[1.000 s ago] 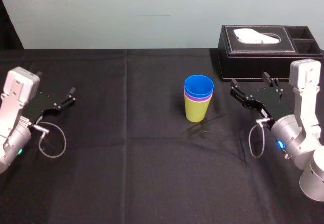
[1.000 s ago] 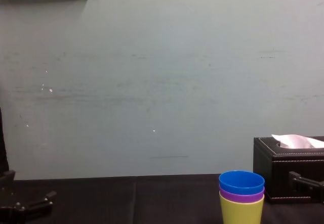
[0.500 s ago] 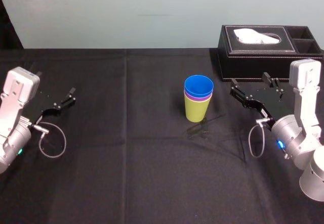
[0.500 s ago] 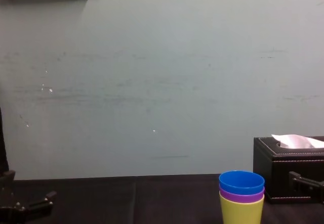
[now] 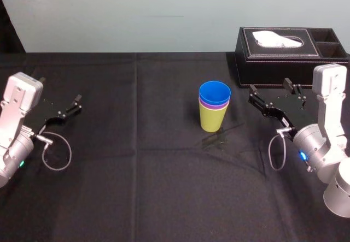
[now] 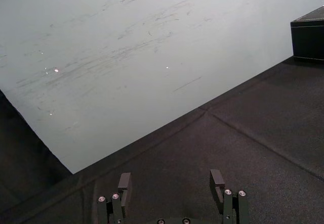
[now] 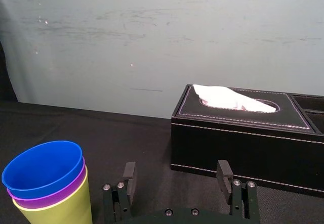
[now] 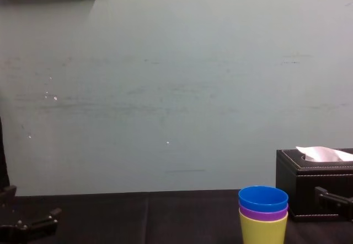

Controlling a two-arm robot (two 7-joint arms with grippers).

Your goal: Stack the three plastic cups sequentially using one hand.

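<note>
The three plastic cups stand nested upright in the middle of the black table: the blue cup (image 5: 214, 93) sits inside the purple cup (image 5: 203, 105), which sits inside the lime yellow-green cup (image 5: 210, 121). My right gripper (image 5: 269, 87) hovers just to the right of the stack, apart from it, open with nothing between its fingers. In the right wrist view the stack (image 7: 48, 183) stands off to one side of the right gripper (image 7: 176, 171). Far off at the table's left side, my left gripper (image 5: 59, 90) rests open and empty.
A black tissue box (image 5: 284, 56) with white tissue stands at the back right, just behind the right gripper. The black cloth (image 5: 136, 171) covers the table up to a pale wall (image 8: 165, 90) behind.
</note>
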